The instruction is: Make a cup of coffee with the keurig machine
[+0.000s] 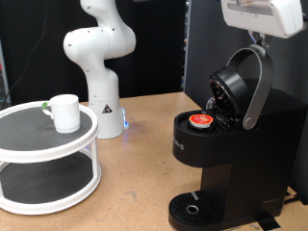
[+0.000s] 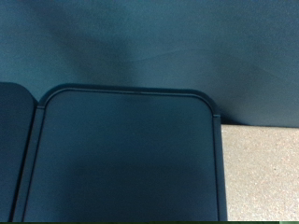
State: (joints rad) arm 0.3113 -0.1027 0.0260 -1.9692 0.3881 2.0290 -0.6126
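Observation:
The keurig machine stands at the exterior view's right with its lid swung open and its silver-grey handle raised. A small pod with a red-orange top sits in the open chamber. My gripper hangs at the top right, just above the top of the raised handle, with its fingers in view. The white cup stands upright on the upper tier of a round rack at the left, far from the gripper. The wrist view shows a dark, round-cornered flat surface; no fingers appear in it.
The white two-tier round rack fills the lower left. The robot's white base stands behind it on the tan table. The machine's round drip base is bare. A strip of tan table shows beside the dark surface.

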